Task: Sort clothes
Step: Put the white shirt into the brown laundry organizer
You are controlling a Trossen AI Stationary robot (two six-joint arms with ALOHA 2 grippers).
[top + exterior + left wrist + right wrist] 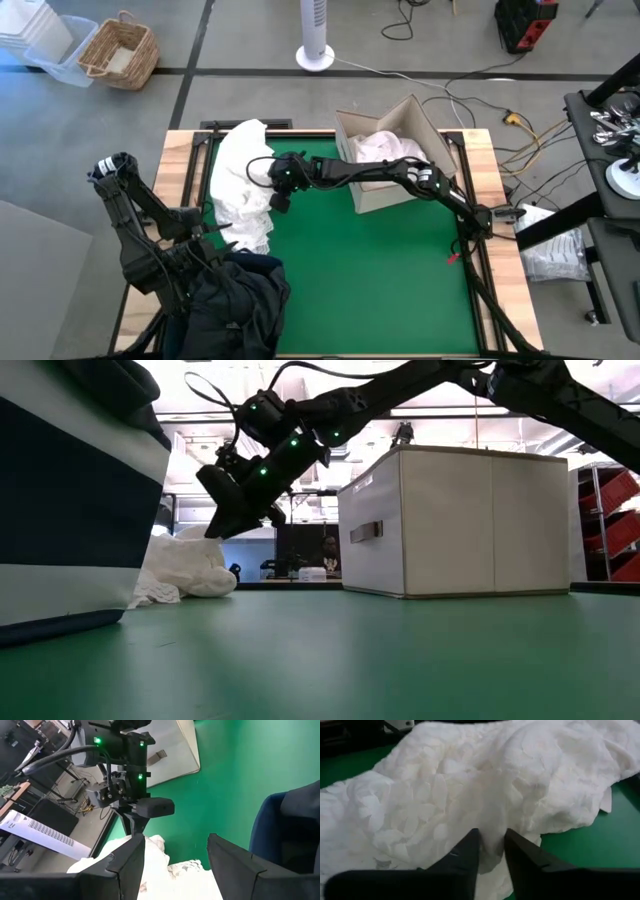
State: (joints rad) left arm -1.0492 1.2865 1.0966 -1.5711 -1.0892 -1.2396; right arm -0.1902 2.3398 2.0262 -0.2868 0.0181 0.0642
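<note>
A heap of white clothes (243, 185) lies on the left part of the green table (380, 280); it also shows in the low view as white clothes (185, 570). My right gripper (276, 192) reaches in from the right, and its fingers (465, 852) are closing on a fold of the heap's white garment (470, 790). My left gripper (175, 855) hangs open at the near left, over the heap's near end, with nothing between its fingers. Dark clothes (240, 305) fill the navy bin (70, 500) beside it. My right gripper is about to pinch a raised fold of the white garment (492, 837) between its two fingers, on the side of the heap that faces the table's middle. The fingers slant down from the table's right side. The rest of the garment lies slack on the table.
A beige cardboard box (385, 190) with white cloth (375, 148) inside stands at the far right of the mat, close behind the right arm. The navy bin takes the near left corner. Bare green mat lies in the middle and toward the near right.
</note>
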